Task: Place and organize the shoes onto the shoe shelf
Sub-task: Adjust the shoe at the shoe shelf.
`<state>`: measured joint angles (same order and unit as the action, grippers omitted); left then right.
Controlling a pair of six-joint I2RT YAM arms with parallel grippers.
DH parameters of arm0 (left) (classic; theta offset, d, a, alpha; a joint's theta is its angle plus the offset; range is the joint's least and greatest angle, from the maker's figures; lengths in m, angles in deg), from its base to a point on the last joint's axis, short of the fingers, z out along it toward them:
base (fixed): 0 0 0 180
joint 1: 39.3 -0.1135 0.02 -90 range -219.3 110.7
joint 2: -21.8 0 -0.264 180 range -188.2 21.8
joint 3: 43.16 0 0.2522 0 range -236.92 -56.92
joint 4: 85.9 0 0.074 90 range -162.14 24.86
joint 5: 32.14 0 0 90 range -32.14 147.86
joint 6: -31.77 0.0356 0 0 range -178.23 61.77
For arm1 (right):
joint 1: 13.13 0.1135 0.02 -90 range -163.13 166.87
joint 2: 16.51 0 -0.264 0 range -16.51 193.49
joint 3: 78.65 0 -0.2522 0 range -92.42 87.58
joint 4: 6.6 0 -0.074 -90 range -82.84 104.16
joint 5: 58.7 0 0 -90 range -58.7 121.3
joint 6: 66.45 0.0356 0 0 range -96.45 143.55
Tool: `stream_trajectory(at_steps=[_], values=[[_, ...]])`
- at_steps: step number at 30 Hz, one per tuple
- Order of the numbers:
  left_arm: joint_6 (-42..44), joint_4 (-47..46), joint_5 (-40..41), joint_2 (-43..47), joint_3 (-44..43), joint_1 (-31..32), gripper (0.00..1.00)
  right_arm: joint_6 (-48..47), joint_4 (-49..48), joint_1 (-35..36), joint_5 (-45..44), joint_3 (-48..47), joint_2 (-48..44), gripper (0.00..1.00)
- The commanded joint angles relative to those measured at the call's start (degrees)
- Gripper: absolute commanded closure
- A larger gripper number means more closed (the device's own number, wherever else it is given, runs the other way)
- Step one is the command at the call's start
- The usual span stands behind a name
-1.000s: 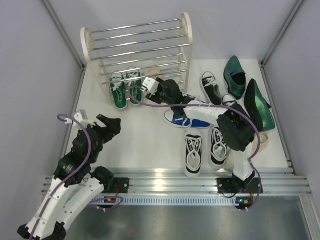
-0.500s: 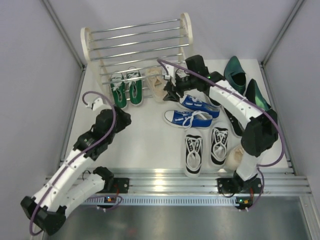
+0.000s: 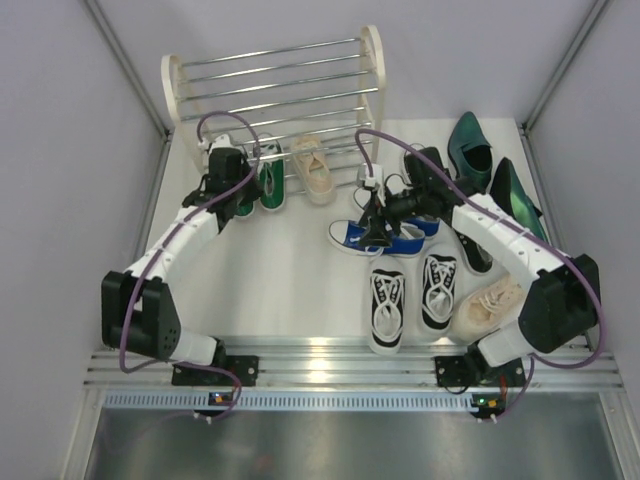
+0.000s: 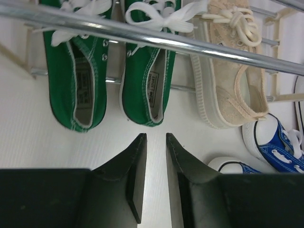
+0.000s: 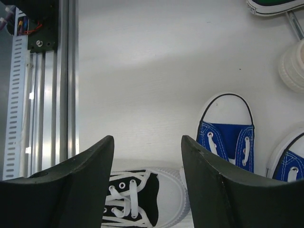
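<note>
The left hand (image 4: 156, 137) hangs low over the white worktop (image 3: 280, 280) with its fingers drawn nearly together, only a slit between them and nothing in it. Just ahead of it the pair of green canvas lace-up sneakers (image 4: 71, 80) sits toes-in on the lowest tier of the chrome-rod shoe shelf with cream side panels (image 3: 372, 60), with one beige canvas sneaker (image 4: 228, 80) right beside them. The right hand (image 5: 146, 140) hovers with fingers well apart and empty above the blue canvas sneakers (image 5: 225, 142), a black-and-white sneaker (image 5: 137, 199) just below it. I'd say the job is barely begun: three shoes are shelved and the upper tiers are bare. The blue pair, the black-and-white ones, the other beige sneaker (image 3: 490, 300) and the glossy dark green dress shoes (image 3: 470, 150) all wait on the worktop.
</note>
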<state>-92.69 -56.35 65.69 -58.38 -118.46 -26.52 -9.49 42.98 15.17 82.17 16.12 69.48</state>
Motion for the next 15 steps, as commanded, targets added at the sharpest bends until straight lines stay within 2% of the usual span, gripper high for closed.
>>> stream_trajectory(at_steps=[1, 5, 9, 15], values=[[8.69, -7.78, -2.48, -2.78, -3.24, -0.03, 0.7, 2.8, -3.38, -1.83, 1.86, 1.67, -3.11, 0.41], [12.56, -13.58, 1.3, -4.8, -1.66, -0.03, 0.61, 3.24, -3.82, -2.8, 1.95, 3.69, -4.26, 0.4], [16.26, -15.26, 2.45, -7.0, -1.48, -0.03, 0.52, 3.59, -4.26, -3.42, 2.21, 4.4, -4.61, 0.39], [18.64, -19.48, 0.69, -11.57, -1.74, 0.06, 0.52, 3.86, -4.52, -3.86, 2.21, 4.58, -4.87, 0.39]])
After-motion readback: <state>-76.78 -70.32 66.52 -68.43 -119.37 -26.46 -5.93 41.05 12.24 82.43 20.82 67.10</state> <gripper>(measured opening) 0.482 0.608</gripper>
